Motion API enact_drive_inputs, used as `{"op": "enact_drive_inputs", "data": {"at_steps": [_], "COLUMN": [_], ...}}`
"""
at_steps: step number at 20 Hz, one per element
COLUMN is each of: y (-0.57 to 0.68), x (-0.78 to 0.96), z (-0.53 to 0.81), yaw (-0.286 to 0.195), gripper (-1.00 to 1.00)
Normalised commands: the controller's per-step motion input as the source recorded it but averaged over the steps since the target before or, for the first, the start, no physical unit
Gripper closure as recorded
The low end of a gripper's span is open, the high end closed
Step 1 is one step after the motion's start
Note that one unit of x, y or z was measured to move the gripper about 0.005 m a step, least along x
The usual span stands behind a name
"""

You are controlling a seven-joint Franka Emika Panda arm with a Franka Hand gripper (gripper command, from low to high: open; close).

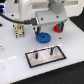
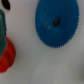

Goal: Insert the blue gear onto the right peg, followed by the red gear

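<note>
The blue gear (image 1: 43,37) lies flat on the white table (image 1: 15,62), just beyond the grey plate (image 1: 46,56) and apart from it. The right peg (image 1: 51,50) stands upright on that plate, bare. The red gear (image 1: 57,27) sits farther from the plate, near the blue gear. The gripper (image 1: 48,22) hangs above both gears; its fingers are spread apart

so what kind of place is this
Probably a robot lab test bench: a white table under the arm, with a blue gear, a red gear and a grey peg plate laid out for an assembly trial.
</note>
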Motion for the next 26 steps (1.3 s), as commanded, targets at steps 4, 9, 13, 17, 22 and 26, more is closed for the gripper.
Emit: {"op": "enact_drive_inputs", "data": {"at_steps": [4, 9, 13, 17, 22, 26], "y": [-0.08, -0.06, -0.09, -0.09, -0.04, 0.00], "x": [-0.21, -0.28, -0.36, -0.33, -0.24, -0.07], "z": [-0.32, -0.25, -0.22, -0.14, -0.10, 0.09], "yaw": [0.000, 0.000, 0.000, 0.000, 0.000, 0.000], "gripper": [-1.00, -1.00, -1.00, -1.00, 1.00, 1.00]}}
